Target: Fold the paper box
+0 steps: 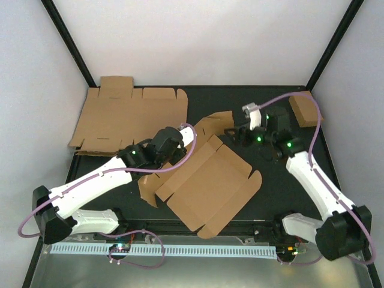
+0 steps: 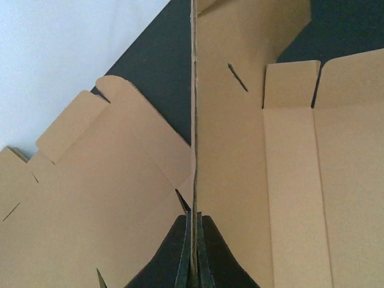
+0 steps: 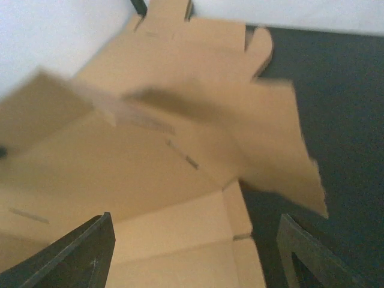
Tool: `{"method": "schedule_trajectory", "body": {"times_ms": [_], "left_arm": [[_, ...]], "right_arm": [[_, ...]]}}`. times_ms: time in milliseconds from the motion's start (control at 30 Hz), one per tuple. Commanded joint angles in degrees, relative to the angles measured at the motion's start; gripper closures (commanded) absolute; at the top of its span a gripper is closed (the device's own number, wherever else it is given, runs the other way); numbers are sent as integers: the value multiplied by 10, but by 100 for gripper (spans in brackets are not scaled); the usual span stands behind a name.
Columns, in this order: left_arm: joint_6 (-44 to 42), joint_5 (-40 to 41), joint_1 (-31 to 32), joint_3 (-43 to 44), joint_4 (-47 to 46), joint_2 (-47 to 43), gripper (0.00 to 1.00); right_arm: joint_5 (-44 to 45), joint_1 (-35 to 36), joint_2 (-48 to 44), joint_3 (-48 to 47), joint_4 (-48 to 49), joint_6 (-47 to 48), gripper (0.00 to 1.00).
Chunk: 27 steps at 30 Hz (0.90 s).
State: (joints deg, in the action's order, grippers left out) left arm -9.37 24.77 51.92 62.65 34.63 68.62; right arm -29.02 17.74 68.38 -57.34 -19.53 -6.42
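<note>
The paper box (image 1: 210,186) lies partly unfolded in the middle of the black table, its brown flaps spread out. My left gripper (image 1: 179,153) is at the box's far-left side. In the left wrist view the gripper (image 2: 194,255) is shut on the edge of a raised cardboard wall (image 2: 194,150), which stands up between the jaws. My right gripper (image 1: 235,133) hovers at the box's far-right flap. Its fingers (image 3: 78,255) stand wide apart over the cardboard (image 3: 168,192), holding nothing. A blurred flap (image 3: 270,150) hangs in front of them.
A second flat cardboard blank (image 1: 129,117) lies at the back left, seen beside the held wall in the left wrist view (image 2: 90,192). A small closed brown box (image 1: 304,111) sits at the back right corner. White walls enclose the table.
</note>
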Motion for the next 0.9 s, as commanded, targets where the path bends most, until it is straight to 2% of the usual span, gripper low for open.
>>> {"method": "schedule_trajectory", "body": {"times_ms": [0, 100, 233, 433, 533, 700, 867], "left_arm": [[8, -4, -2, 5, 6, -4, 98], [8, -4, -2, 4, 7, -1, 98], [10, -5, -2, 9, 16, 15, 98], [9, -3, -1, 9, 18, 9, 99], [9, 0, -1, 6, 17, 2, 98], [11, -5, 0, 1, 20, -6, 98], [11, -6, 1, -1, 22, -12, 99]], "right_arm": [[3, 1, -78, 110, 70, -82, 23], [-12, 1, -85, 173, 97, -113, 30], [-48, 1, -68, 219, 131, -162, 59], [-30, 1, -9, 246, 193, -216, 92], [-26, 1, 33, 242, 213, -239, 98], [-18, 0, 95, 250, 235, -267, 98], [-15, 1, 95, 274, 252, -279, 99]]}}
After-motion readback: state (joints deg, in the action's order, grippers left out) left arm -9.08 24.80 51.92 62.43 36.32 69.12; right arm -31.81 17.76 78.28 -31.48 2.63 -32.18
